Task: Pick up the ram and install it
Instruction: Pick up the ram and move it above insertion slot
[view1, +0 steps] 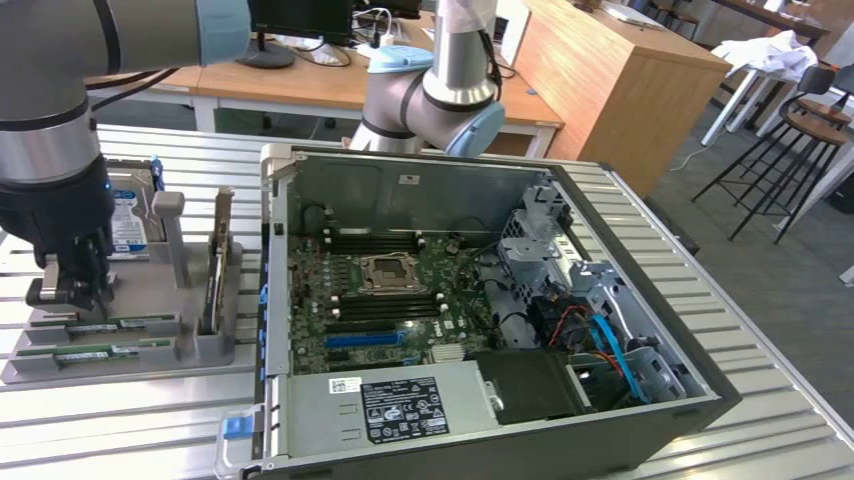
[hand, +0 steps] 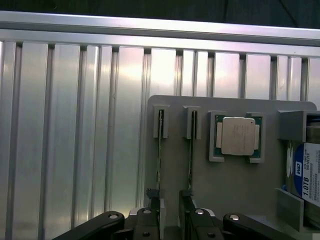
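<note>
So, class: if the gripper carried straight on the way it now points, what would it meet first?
Probably a ram stick in the grey tray below the open gripper; depth is unclear.

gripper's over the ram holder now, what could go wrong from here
1. The open gripper hangs over a ram stick and its twin, close together in the gray holder; a finger could land on a stick or catch the wrong one.
2. The bare cpu sits beside them; a sideways slip might knock it.
3. The memory slots lie deep inside the case; a tilted stick might jam.
</note>
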